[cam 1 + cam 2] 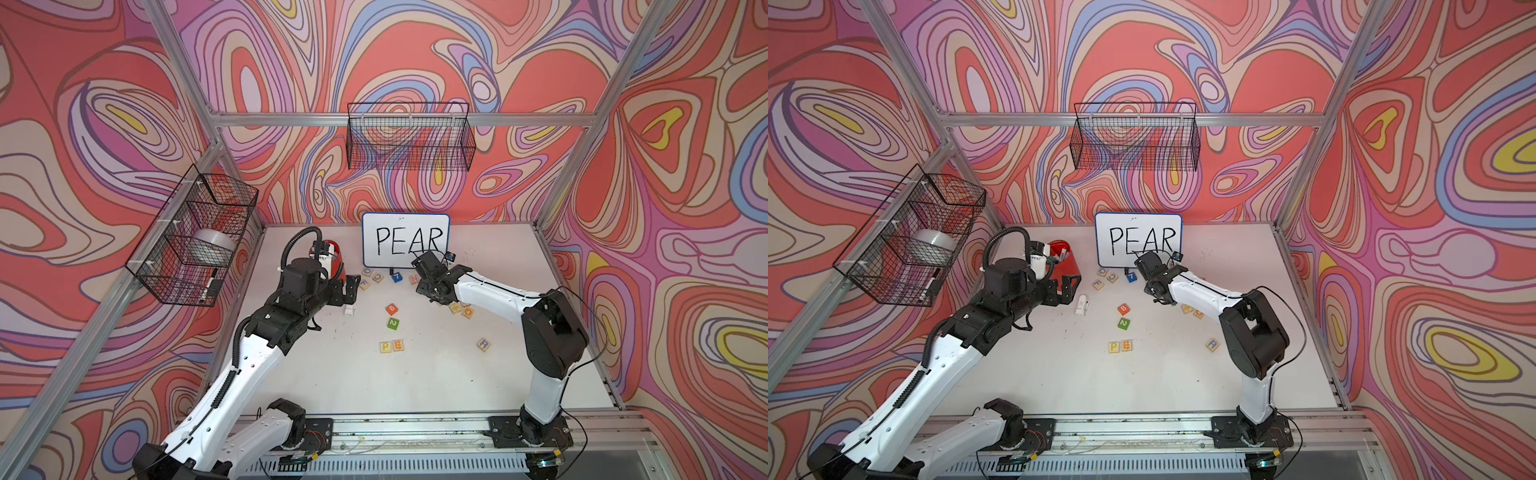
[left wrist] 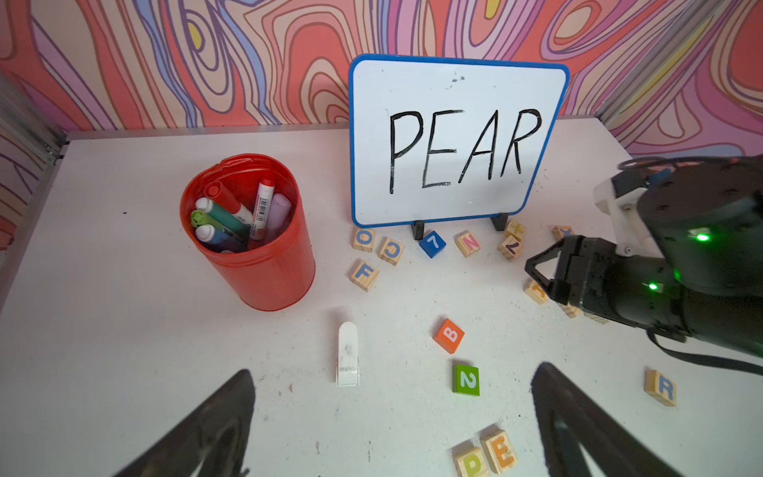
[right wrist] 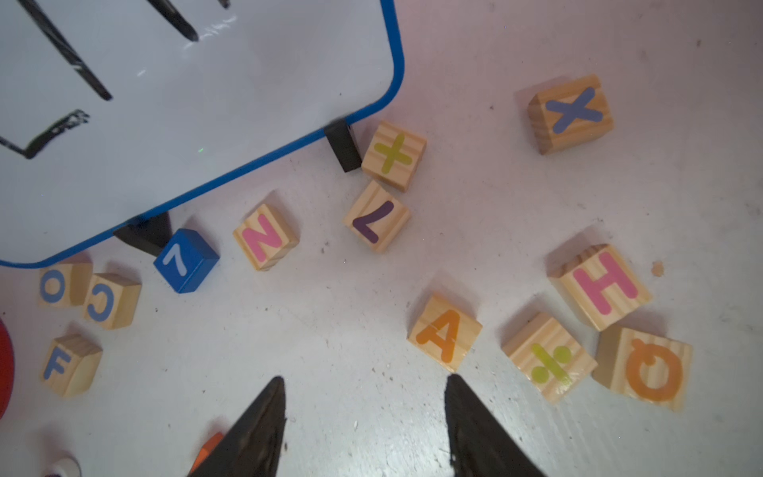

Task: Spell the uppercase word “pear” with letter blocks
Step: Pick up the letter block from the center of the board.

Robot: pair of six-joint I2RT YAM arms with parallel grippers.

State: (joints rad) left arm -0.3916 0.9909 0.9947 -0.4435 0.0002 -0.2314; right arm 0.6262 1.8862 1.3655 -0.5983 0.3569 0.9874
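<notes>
Hovering my right gripper (image 3: pixel 366 380), spread and empty, near the A (image 3: pixel 444 332), I risk nudging the divide-sign block (image 3: pixel 549 357) just beside it.

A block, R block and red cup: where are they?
A block (image 3: pixel 445 332): right wrist view, on its top face.
R block (image 2: pixel 664 388): left wrist view, on its lettered face.
red cup (image 2: pixel 268 276): left wrist view, on its outer wall.

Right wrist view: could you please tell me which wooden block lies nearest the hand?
The orange A block, directly before the right hand; every other block lies farther.
</notes>
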